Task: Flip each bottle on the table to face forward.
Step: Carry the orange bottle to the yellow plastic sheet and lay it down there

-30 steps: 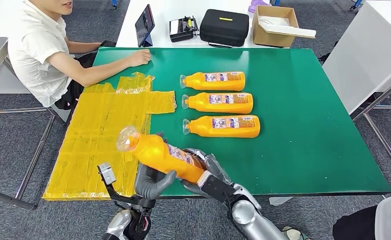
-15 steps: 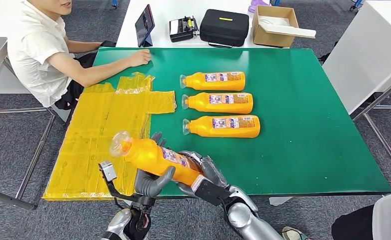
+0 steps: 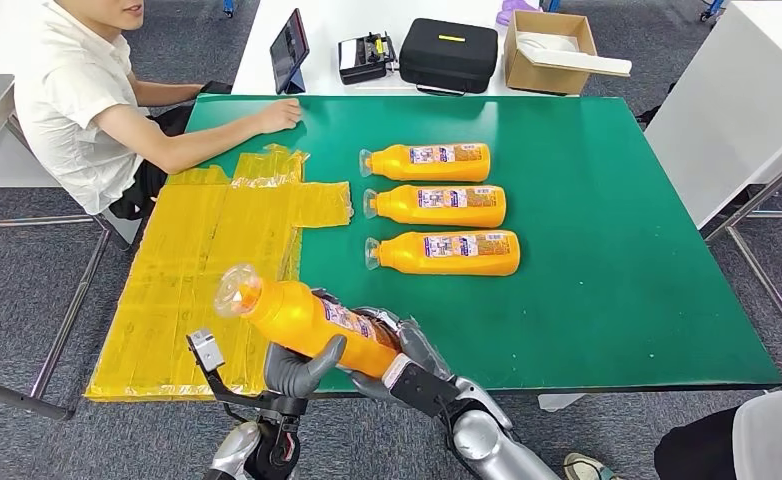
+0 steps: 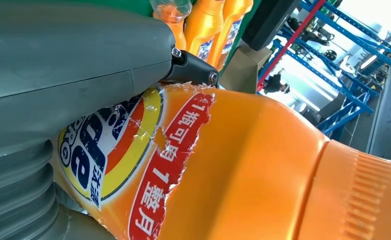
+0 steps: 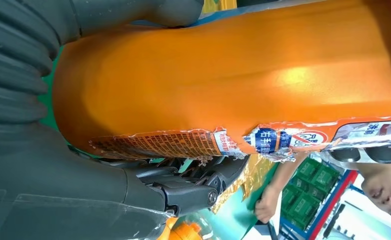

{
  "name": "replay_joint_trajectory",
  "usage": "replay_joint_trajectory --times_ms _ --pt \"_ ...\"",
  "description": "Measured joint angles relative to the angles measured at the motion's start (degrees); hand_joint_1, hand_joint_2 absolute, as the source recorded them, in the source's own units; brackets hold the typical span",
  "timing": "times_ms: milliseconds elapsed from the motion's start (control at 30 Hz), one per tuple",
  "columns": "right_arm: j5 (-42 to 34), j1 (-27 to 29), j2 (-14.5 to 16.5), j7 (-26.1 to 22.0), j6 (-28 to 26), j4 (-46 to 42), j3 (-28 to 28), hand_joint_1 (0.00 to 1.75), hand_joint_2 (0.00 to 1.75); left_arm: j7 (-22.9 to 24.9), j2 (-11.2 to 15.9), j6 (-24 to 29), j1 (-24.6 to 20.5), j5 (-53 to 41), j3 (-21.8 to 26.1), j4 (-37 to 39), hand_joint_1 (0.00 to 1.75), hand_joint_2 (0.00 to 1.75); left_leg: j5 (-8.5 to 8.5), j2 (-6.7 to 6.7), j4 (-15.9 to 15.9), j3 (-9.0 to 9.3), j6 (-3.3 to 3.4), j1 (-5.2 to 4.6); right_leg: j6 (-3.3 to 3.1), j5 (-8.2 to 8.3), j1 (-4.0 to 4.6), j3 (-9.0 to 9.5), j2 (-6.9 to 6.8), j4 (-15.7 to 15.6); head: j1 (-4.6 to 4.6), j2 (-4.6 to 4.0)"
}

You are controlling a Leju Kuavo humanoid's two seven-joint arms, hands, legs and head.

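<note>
Head view: an orange detergent bottle [image 3: 307,320] is held aloft above the near edge of the green surface [image 3: 607,260], tilted, with its clear cap aimed up and away toward the yellow plastic sheet [image 3: 207,270]. The left robot hand [image 3: 297,367] is curled under the bottle's middle, while the right robot hand [image 3: 402,350] is wrapped around its base end; both are closed on the bottle, and no finger is seen spread free. In the left wrist view the torn label [image 4: 133,165] is seen beside the grey thumb, and in the right wrist view the plain orange side of the bottle is seen beside a ragged label edge.

Three more orange bottles [image 3: 437,206] are laid in a row farther out on the surface, well apart from the held one, caps toward the sheet and labels up. A person [image 3: 87,90] is seated at the far left corner, one hand resting on the surface.

The step in hand is judged to be the passing of the held bottle from the right hand to the left. It would be done well if the right hand were kept firm at the base until the left has a sure hold, so that the smooth body is not let slip. The label should be brought uppermost, and the bottle lowered flat in line with the row, cap pointing the same way.
</note>
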Motion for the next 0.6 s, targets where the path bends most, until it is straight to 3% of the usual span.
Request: replay_joint_trajectory --times_ms 100,167,267,300,500,600 --pt "-0.01 0.08 0.03 0.00 0.00 0.00 0.00 1.74 1.75 0.00 0.00 -0.04 0.27 0.00 0.15 -0.32 1.75 1.75 0.00 0.00 0.00 0.00 0.00 0.00 0.00 0.00 0.00 0.00 0.00 0.00 0.00 0.00" --pt "-0.01 0.11 0.04 -0.02 0.00 0.00 0.00 1.60 1.75 -0.07 0.01 -0.26 0.47 0.08 0.20 -0.54 1.75 1.75 0.00 0.01 0.00 0.00 0.00 0.00 0.00 0.00 0.00 0.00 0.00 0.00 0.00 0.00" --pt "-0.07 0.31 0.08 -0.15 -0.02 0.01 -0.03 0.35 1.75 0.17 0.07 -1.33 0.91 0.96 0.28 -1.20 1.75 1.75 0.00 0.01 0.00 0.01 0.00 0.00 0.00 0.00 0.00 0.00 0.00 0.00 0.00 0.00" --pt "-0.18 0.51 0.12 -0.22 -0.01 0.03 -0.08 0.02 1.75 0.49 0.11 -1.72 1.12 1.49 0.36 -1.55 1.75 1.75 0.00 0.01 0.00 0.01 0.00 0.00 0.00 0.00 0.00 0.00 0.00 0.00 0.00 0.00" --pt "-0.29 2.62 0.46 -0.36 -0.47 1.38 -1.12 0.00 1.75 1.42 0.41 -1.92 2.01 2.46 0.61 -4.26 1.75 1.75 -0.01 -0.01 0.00 -0.03 0.00 0.00 0.00 -0.01 0.00 0.00 0.00 0.00 0.01 0.00" --pt "0.49 3.88 0.98 -0.42 -2.63 2.08 -1.95 0.00 1.75 1.19 0.72 2.39 2.40 -1.22 0.67 -6.04 1.75 1.75 -0.01 0.00 0.00 -0.03 -0.01 0.00 -0.01 0.00 0.00 -0.01 0.00 0.00 0.00 0.00"
